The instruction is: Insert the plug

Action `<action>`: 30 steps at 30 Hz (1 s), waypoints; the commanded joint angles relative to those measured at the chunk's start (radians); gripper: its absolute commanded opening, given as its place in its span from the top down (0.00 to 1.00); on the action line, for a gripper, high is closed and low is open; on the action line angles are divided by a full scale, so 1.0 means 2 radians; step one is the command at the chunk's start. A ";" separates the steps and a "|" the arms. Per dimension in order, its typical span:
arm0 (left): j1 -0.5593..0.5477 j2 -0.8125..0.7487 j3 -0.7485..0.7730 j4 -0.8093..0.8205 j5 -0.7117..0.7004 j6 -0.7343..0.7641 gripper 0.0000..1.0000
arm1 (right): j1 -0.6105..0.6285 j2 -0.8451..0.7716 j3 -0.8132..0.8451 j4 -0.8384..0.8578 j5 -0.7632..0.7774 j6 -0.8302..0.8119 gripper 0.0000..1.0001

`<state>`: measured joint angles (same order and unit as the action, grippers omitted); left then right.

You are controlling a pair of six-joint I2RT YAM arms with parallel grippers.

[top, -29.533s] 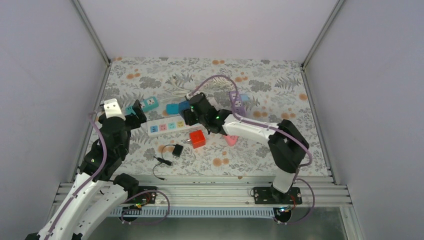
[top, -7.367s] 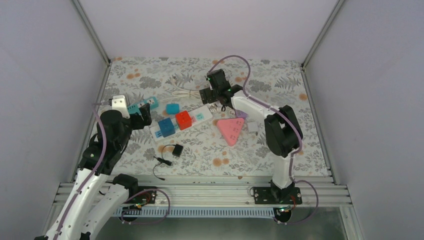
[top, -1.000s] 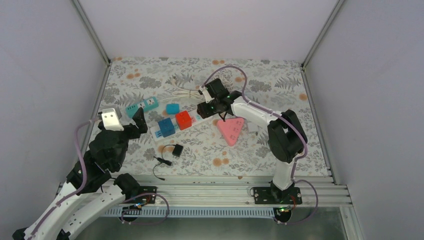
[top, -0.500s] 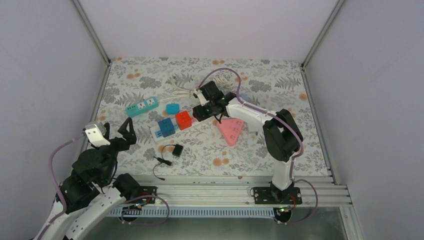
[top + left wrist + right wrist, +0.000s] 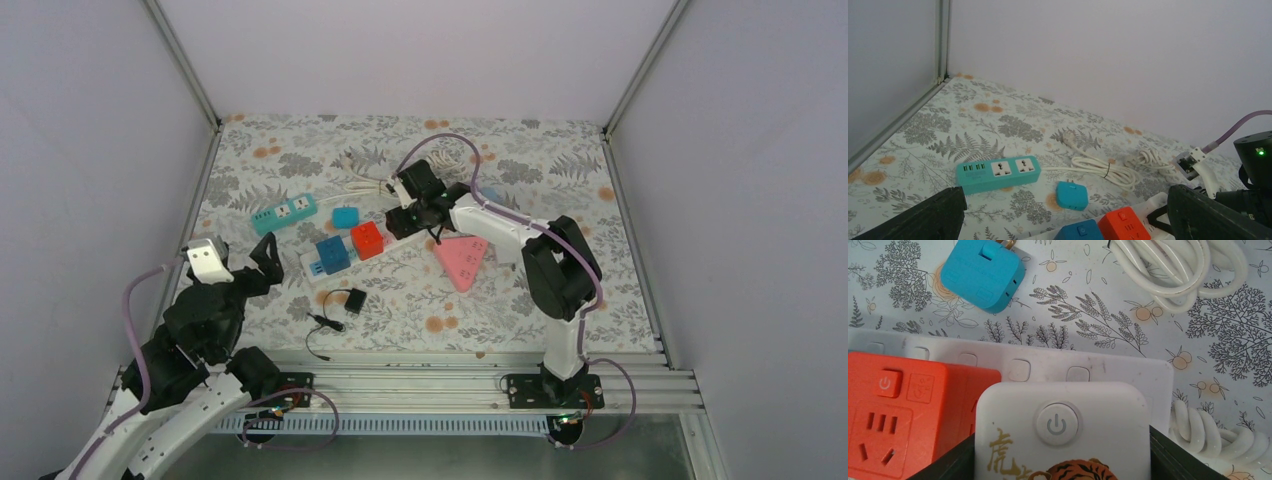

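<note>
Starting at the left: the left claw [image 5: 262, 268] is hanging over the 8 o'clock corner of the table [image 5: 560, 300] with its fingers spread wide and nothing in them. It's probably sitting out there to leave room for the other arm.

At about 10 o'clock a teal strip [image 5: 998, 172] is lying flat, with a small teal adapter [image 5: 1071, 194] just to its 4 o'clock. Neither looks to be part of the job right now.

Then the white power strip [image 5: 1048, 367] is running diagonally, already carrying a blue cube [image 5: 332, 254] and an orange cube [image 5: 903, 410] side by side.

The right claw [image 5: 405, 218] is gripping the white plug [image 5: 1063, 425], one finger on each side, and holding it over the strip just at 3 o'clock of the orange cube. That looks like the next free socket. From here nobody can tell whether the prongs are seated yet.

A pink triangle adapter [image 5: 462, 258] is lying at 5 o'clock of that claw, apart from the strip.
</note>
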<state>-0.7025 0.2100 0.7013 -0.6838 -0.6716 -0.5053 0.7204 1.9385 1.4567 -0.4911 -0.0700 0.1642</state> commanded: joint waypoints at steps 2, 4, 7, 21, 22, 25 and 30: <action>0.002 0.004 0.003 -0.004 -0.006 0.008 0.00 | 0.003 0.017 0.018 0.011 0.002 -0.006 0.42; 0.001 0.003 0.002 -0.004 -0.006 0.008 0.00 | 0.003 0.018 0.016 0.011 0.002 -0.004 0.42; 0.001 0.004 0.002 -0.003 -0.007 0.009 0.00 | 0.003 0.019 0.013 0.005 0.005 0.001 0.42; 0.001 0.011 0.001 -0.005 -0.009 0.012 0.00 | 0.026 0.032 -0.019 -0.014 0.047 0.051 0.43; 0.001 0.011 0.000 -0.005 -0.009 0.012 0.00 | 0.026 0.034 -0.019 -0.017 0.047 0.055 0.43; 0.001 0.012 0.001 -0.005 -0.009 0.012 0.00 | 0.026 0.041 -0.013 -0.035 0.042 0.071 0.43; 0.001 0.015 0.001 -0.006 -0.008 0.012 0.00 | 0.025 0.053 -0.003 -0.053 0.055 0.085 0.43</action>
<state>-0.7025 0.2302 0.7013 -0.6842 -0.6781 -0.4938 0.7593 1.9762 1.4647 -0.4847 0.0158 0.2966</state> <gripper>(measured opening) 0.999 0.625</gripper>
